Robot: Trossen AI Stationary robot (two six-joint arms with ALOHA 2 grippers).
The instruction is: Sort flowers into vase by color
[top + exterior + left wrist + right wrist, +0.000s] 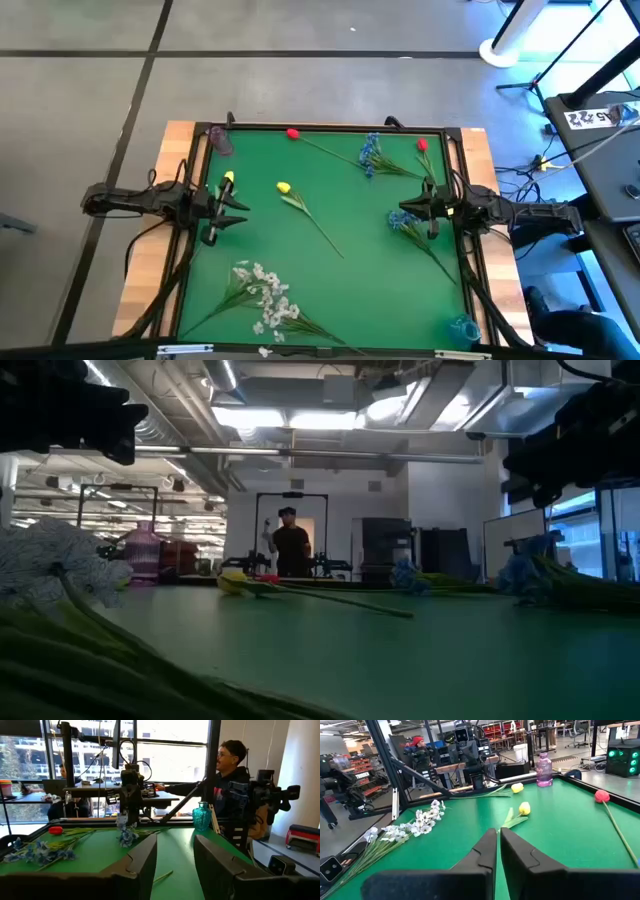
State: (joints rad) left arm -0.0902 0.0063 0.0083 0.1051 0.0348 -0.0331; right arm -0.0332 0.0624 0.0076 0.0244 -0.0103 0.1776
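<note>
Loose flowers lie flat on the green table (360,300). There are two red tulips (292,133) (423,145), two yellow tulips (283,187) (228,180), two blue sprigs (370,155) (405,222) and white sprays (262,295). A pink vase (220,140) stands at the far left corner and a blue vase (462,327) at the near right corner. My left gripper (240,207) (175,855) is part open and empty at the table's left edge, above a yellow tulip. My right gripper (402,213) (498,845) is shut and empty at the right, just above a blue sprig.
A raised dark rim (330,128) frames the table. The room beyond it holds a person (227,775) seen in the left wrist view, another person (291,545) far off in the low view, and equipment. The green surface between the yellow tulip stem and the right blue sprig is bare.
</note>
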